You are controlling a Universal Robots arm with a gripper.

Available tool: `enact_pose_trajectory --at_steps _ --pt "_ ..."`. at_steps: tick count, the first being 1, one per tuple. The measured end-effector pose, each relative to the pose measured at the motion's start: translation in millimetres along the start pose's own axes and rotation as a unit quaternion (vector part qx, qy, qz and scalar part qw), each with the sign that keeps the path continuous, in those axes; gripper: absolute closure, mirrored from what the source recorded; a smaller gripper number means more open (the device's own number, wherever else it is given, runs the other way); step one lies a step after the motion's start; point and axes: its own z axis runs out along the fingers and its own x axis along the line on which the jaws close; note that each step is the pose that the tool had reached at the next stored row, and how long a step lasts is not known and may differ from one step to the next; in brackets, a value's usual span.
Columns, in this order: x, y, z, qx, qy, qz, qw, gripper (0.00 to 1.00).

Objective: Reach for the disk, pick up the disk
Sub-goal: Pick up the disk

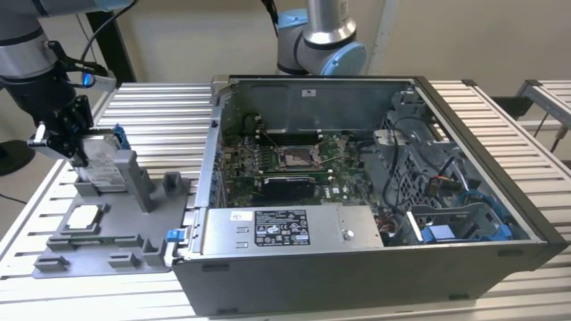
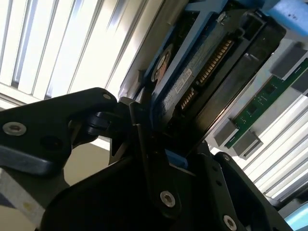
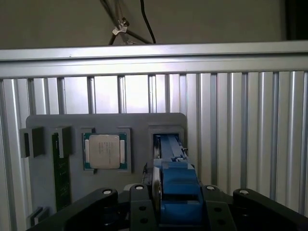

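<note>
Black two-finger tool (image 1: pixel 64 144): clamping on flat silver-grey metal disk (image 1: pixel 100 164) with blue plastic bracket, which is standing upright in slotted grey plastic fixture (image 1: pixel 107 234) on ribbed aluminium tabletop (image 1: pixel 160 107).

**Arm** (image 1: pixel 20 50): one, with silver-grey segments. It enters at the upper corner on the exterior view's left and is angled downward.

**Wrist** (image 1: pixel 40 93): black, with a cable running along it, and turned so the tool faces down.

**Gripper** (image 1: pixel 77 151): black and two-fingered, hanging near vertical with its tips lowest.

**Fingers** (image 2: pixel 144 144): in the second wrist view, one sits on each side of the disk (image 2: pixel 192 82), pressed against its blue-framed edges.

**Jaws**: closed on the disk, roughly parallel.
</note>
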Motion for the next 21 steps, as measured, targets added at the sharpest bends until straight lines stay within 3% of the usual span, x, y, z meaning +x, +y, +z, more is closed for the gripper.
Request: enact_pose_trajectory --at_steps 3,14,21 --pt "0.0 0.0 -1.9 0.0002 -0.0001 0.000 1.0000 1.00" --pt "0.0 -0.1 -21.7 0.0000 0.0000 0.000 1.0000 1.00" --pt "0.1 -0.2 -30.2 0.0000 0.0000 0.000 1.0000 1.00"
